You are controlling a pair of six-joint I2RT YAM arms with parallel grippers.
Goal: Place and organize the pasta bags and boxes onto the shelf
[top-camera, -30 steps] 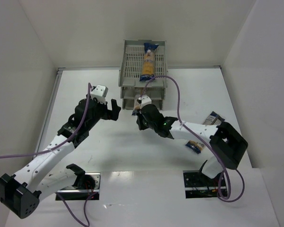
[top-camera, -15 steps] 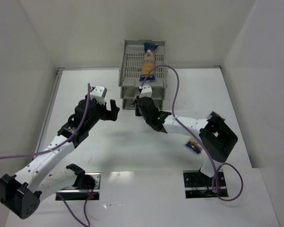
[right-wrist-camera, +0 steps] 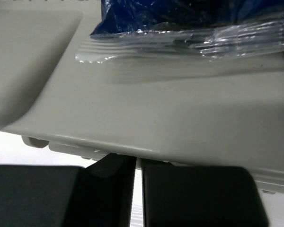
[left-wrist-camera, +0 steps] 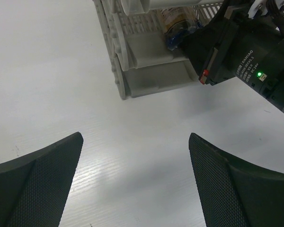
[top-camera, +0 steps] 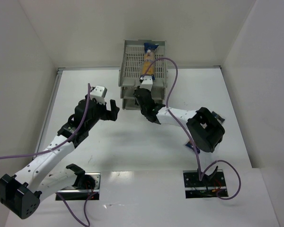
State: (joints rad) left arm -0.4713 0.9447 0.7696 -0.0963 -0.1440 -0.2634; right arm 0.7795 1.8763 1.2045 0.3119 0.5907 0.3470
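Observation:
The grey shelf stands at the back centre. One pasta packet lies lengthwise on its top tray. In the left wrist view another packet lies in a lower tray of the shelf. In the right wrist view, its blue end rests on the tray's front lip. My right gripper is at the shelf's front, just under that lip. It is shut but for a thin slit, with nothing between the fingers. My left gripper hangs open left of the shelf, empty.
Bits of more packets show behind my right arm's elbow on the right of the table. White walls close in the sides and back. A purple cable loops over the shelf's front.
My right gripper has moved forward from the table's middle to the shelf's front, and its elbow has swung left and forward. The left arm has not moved.

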